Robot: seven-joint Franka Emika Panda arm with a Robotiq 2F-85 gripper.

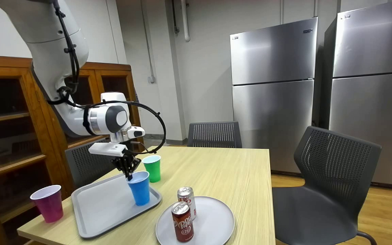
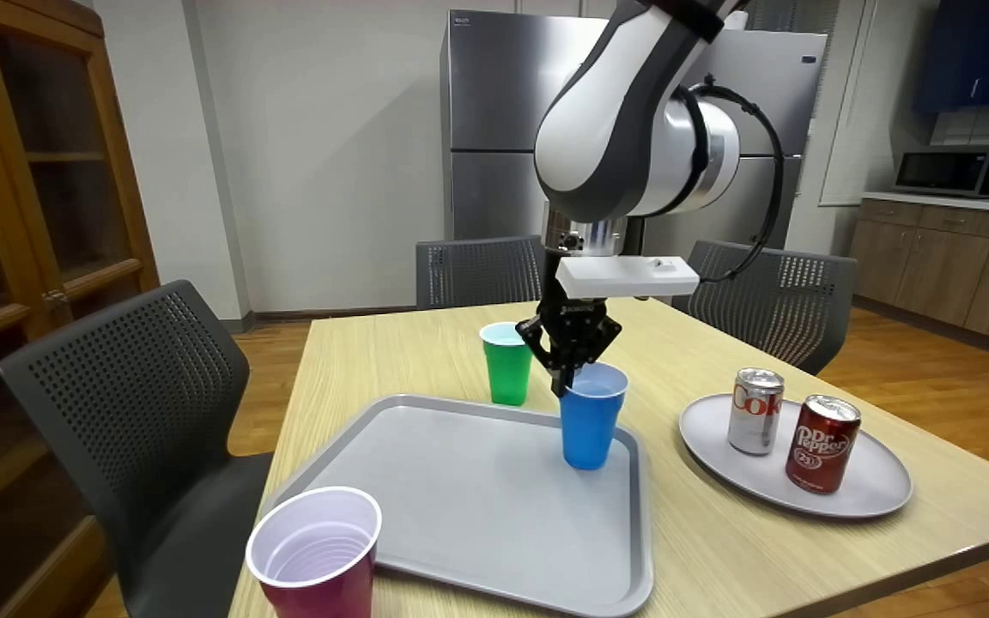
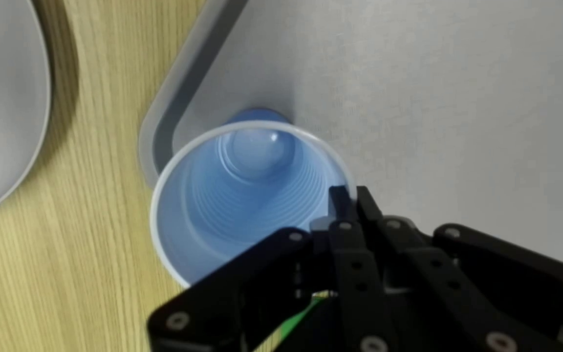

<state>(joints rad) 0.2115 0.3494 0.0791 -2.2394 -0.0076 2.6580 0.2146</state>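
Observation:
A blue cup (image 1: pixel 140 190) stands near-upright over the right corner of the grey tray (image 1: pixel 100 204); I cannot tell whether its base rests fully on it. My gripper (image 1: pixel 129 177) points down and is shut on the cup's rim. In the wrist view the fingertips (image 3: pixel 356 198) pinch the wall of the blue cup (image 3: pixel 242 195), one inside and one outside. The cup is empty inside. In an exterior view the gripper (image 2: pixel 561 384) is at the left side of the cup's rim (image 2: pixel 591 429). A green cup (image 2: pixel 507 369) stands on the table just behind the tray, mostly hidden in the wrist view.
A purple cup (image 1: pixel 48 204) stands at the tray's near-left side. A round grey plate (image 2: pixel 722 421) holds a Coke can (image 2: pixel 755 412) and a Dr Pepper can (image 2: pixel 822 444). The wooden table (image 1: pixel 223 170) has dark chairs (image 1: pixel 328 177) around it. Fridges and a wooden cabinet stand behind.

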